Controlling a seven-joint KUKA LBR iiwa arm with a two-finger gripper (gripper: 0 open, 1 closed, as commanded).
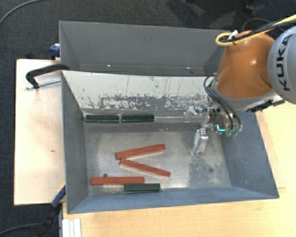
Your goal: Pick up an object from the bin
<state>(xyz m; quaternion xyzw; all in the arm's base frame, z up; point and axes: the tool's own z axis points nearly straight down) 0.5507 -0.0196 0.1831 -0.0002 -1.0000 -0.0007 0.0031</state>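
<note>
Down in the right half of the frame, the gripper (200,148) hangs low inside the grey metal bin (246,157), above a bare patch of the bin's floor and near the foot of the right-hand wall; whether it is released or clenched I cannot tell, since it shows only as a pale, slightly tilted shape below the orange cover (244,68) of the arm; a small green light glows on the wrist just to its right.

The floor is dull grey, speckled and scuffed with pale marks, densest under the gripper; the back wall (138,90) is brighter, with a band of dark scratches and flecks across its lower part.

The loose things all lie to the left of the gripper and apart from it; nearest is a red-brown bar (139,152) in the middle of the floor, and just below it a second red-brown bar (145,168), the two meeting at their left ends like a narrow wedge; a third red-brown bar (117,180) lies along the front wall at lower left, with a short dark green bar (142,187) just beside its right end; two more dark green bars (102,118) (137,117) lie end to end at the foot of the back wall.

Around the bin the room's floor is dark carpet (24,33); a pale cable (19,9) curves across it at upper left.
</note>
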